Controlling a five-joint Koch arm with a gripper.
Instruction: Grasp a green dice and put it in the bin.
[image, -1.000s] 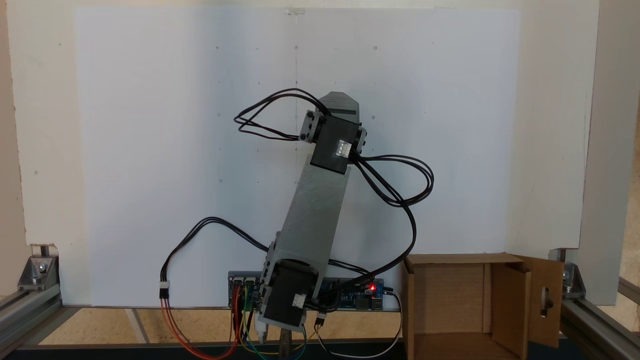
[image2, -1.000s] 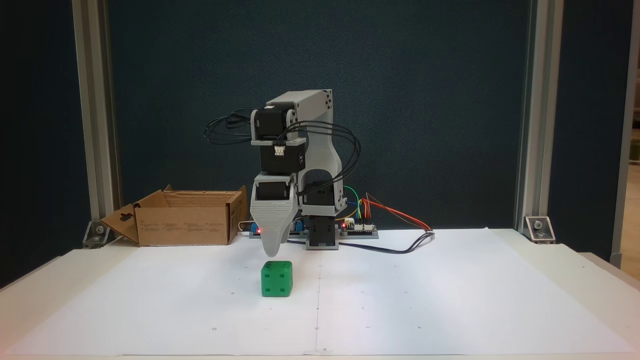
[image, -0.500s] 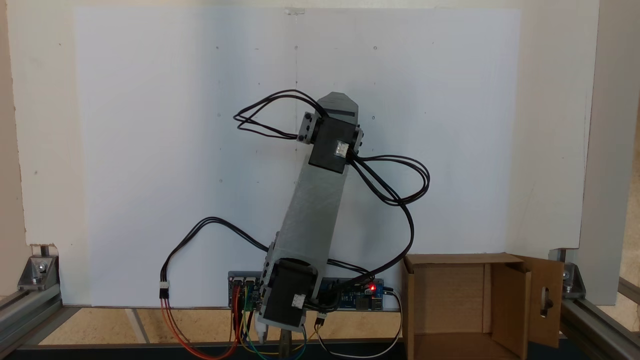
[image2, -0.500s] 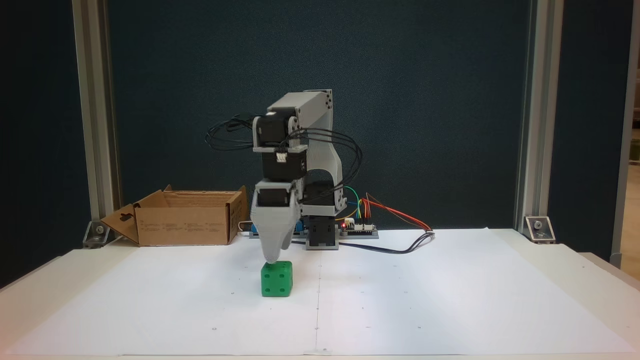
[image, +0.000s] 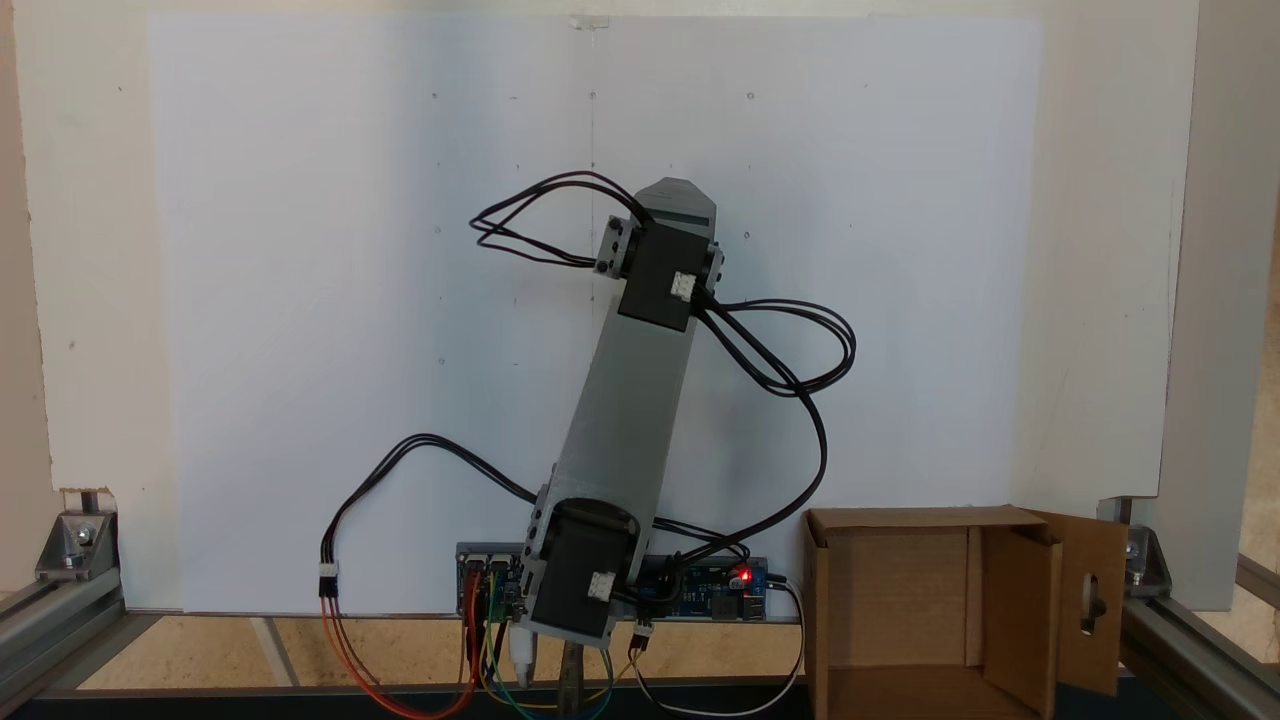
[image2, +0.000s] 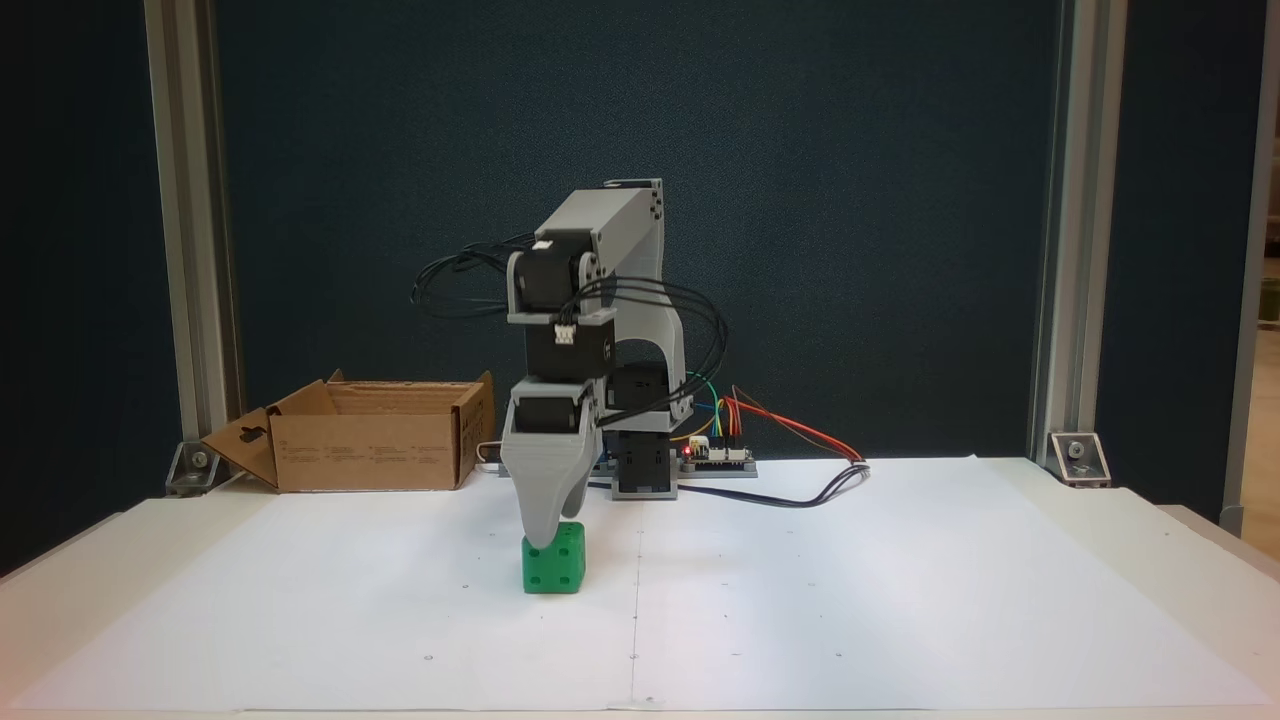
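Where the grey printed end effector (image2: 542, 540) points down, its tip overlaps the upper left of the small bright green plastic dice (image2: 556, 565) on the white table (image2: 850, 600); its jaws are partly open.
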